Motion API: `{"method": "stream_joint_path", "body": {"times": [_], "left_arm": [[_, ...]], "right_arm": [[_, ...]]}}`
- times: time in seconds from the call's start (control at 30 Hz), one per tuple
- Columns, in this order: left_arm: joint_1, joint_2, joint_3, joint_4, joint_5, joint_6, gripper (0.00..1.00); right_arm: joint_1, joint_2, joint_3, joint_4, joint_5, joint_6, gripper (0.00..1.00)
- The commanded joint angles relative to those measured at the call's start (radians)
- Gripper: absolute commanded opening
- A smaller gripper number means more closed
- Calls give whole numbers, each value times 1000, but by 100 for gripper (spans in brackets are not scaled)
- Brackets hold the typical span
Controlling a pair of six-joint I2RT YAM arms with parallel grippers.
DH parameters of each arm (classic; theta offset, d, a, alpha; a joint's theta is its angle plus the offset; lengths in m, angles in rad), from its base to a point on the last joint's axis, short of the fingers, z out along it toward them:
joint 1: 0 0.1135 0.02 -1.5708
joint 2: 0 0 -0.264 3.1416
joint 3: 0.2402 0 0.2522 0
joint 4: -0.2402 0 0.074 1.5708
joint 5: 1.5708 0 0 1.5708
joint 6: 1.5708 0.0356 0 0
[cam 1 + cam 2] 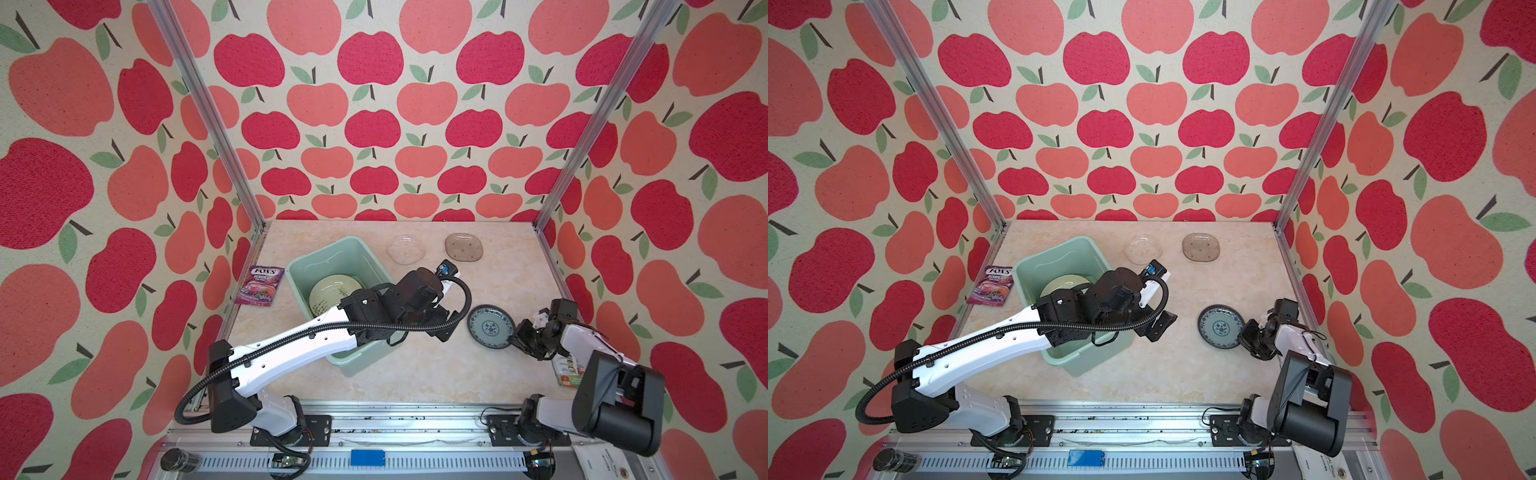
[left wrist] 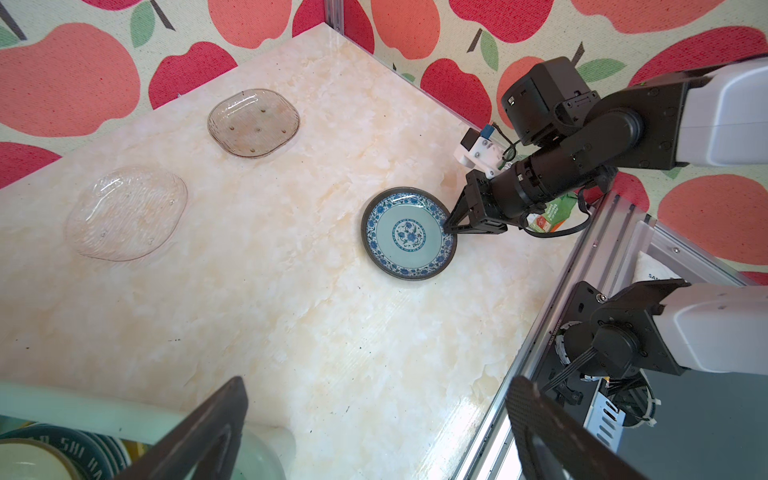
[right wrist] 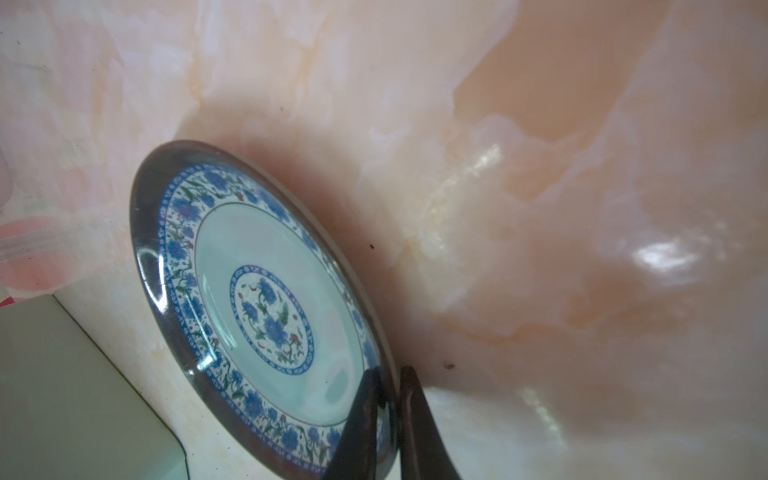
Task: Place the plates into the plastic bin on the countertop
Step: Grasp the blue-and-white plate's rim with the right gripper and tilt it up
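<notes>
A blue-patterned plate (image 1: 490,326) (image 1: 1221,327) (image 2: 409,232) (image 3: 257,307) lies on the countertop (image 1: 415,374) at the right. My right gripper (image 1: 514,332) (image 1: 1244,332) (image 2: 449,226) (image 3: 390,374) is shut on its rim, one finger above and one below. Whether that edge is lifted I cannot tell. The mint-green plastic bin (image 1: 332,257) (image 1: 1059,257) (image 2: 124,415) holds a cream plate (image 1: 332,289) (image 1: 1061,284) on a dark lettered one (image 2: 83,446). My left gripper (image 1: 444,324) (image 1: 1160,326) (image 2: 374,399) hangs open and empty beside the bin's right wall. Two glass plates, clear (image 1: 407,249) (image 2: 126,212) and smoky (image 1: 464,246) (image 2: 253,122), lie at the back.
A purple sweets packet (image 1: 259,286) (image 1: 990,286) lies left of the bin by the wall. A green and red packet (image 1: 567,374) (image 2: 548,214) lies under my right arm. Aluminium frame posts (image 1: 548,216) and a front rail (image 1: 395,415) bound the countertop.
</notes>
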Motion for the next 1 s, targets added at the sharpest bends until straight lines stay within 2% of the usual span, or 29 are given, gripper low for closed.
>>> {"method": "stream_joint_path", "body": {"times": [0.0, 0.27, 0.5, 0.73, 0.97], "left_arm": [[11, 35, 33, 18, 26, -10, 99], [54, 106, 96, 17, 103, -80, 99], [113, 188, 180, -19, 180, -177, 99], [150, 225, 201, -25, 224, -250, 100], [191, 222, 192, 7, 279, -327, 99]], "right_arm": [[-2, 25, -9, -3, 46, -7, 2], [6, -70, 14, -33, 18, 6, 0], [17, -178, 54, -27, -103, 67, 0], [38, -210, 149, -43, -189, 118, 0], [105, -249, 271, -40, -259, 167, 0]]}}
